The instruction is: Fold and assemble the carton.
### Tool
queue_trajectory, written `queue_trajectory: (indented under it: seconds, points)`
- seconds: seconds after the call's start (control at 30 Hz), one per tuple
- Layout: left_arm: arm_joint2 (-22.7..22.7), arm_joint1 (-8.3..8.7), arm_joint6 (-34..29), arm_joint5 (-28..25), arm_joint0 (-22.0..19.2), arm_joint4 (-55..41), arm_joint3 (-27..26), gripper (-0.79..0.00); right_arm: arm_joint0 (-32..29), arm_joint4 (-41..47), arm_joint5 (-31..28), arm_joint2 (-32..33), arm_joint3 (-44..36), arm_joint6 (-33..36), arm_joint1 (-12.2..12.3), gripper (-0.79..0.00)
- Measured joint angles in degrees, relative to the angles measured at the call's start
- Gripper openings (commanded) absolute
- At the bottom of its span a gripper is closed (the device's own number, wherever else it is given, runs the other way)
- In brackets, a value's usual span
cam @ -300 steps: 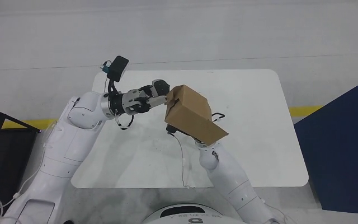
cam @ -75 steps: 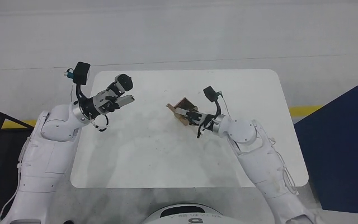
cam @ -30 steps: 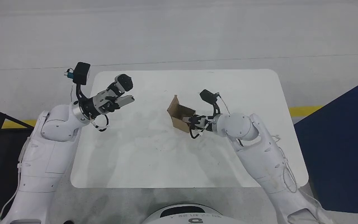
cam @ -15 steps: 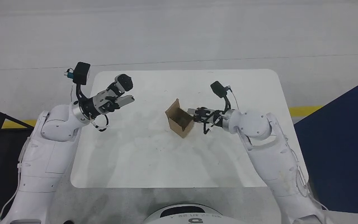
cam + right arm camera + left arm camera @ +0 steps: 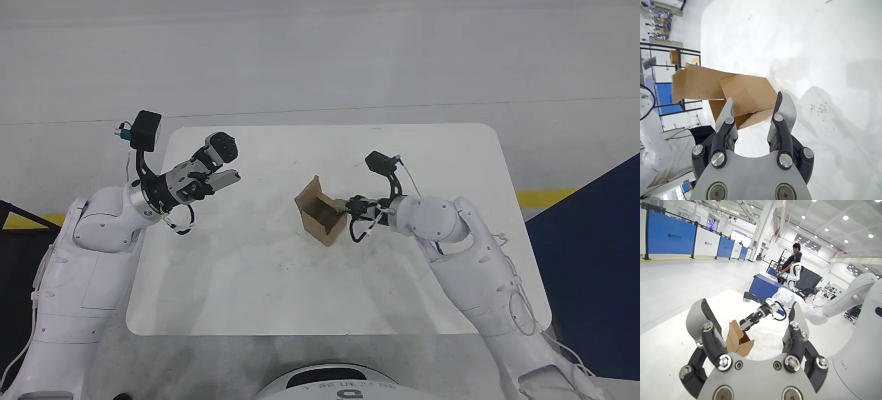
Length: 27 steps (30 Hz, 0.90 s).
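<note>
The table (image 5: 450, 290) holds the carton (image 5: 320, 212) at its middle, mouth up. It looks light, thin card (likely crushes easily) and is best pinched by one wall. The right gripper (image 5: 350, 210) straddles a wall, part-open; the left gripper (image 5: 228, 178) hangs wide — well apart.

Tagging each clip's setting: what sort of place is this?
Likely a large factory or lab hall for robot trials: high ceiling with rows of lights, blue barrier panels, and another robot at a workbench.
</note>
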Motion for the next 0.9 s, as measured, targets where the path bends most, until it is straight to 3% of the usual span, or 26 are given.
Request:
queue_trajectory:
  seconds: [0.03,0.17,0.4,0.43,0.47,0.5,0.53,0.9]
  points:
    - [0.00,0.00,0.00,0.00,0.00,0.00,0.00,0.000,0.66,-0.29,-0.01,-0.81,0.71,0.54,-0.08,-0.329]
    - [0.00,0.00,0.00,0.00,0.00,0.00,0.00,0.000,2.17,-0.23,-0.20,-2.21,2.13,1.35,-0.24,-0.339]
    - [0.00,0.00,0.00,0.00,0.00,0.00,0.00,0.000,3.51,-0.80,-0.24,-3.57,3.18,1.42,-0.32,-0.446]
    - [0.00,0.00,0.00,0.00,0.00,0.00,0.00,0.000,3.81,-1.06,-0.37,-3.92,3.46,1.30,-0.35,-0.542]
    - [0.00,0.00,0.00,0.00,0.00,0.00,0.00,0.000,4.03,-1.17,-0.42,-4.16,3.66,1.22,-0.39,-0.686]
    - [0.00,0.00,0.00,0.00,0.00,0.00,0.00,0.000,4.25,-1.28,-0.45,-4.39,3.82,1.15,-0.41,-0.763]
    - [0.00,0.00,0.00,0.00,0.00,0.00,0.00,0.000,4.50,-1.46,-0.43,-4.66,3.97,1.14,-0.44,-0.785]
    - [0.00,0.00,0.00,0.00,0.00,0.00,0.00,0.000,3.03,-6.61,2.71,-3.52,-1.35,2.80,0.52,-0.785]
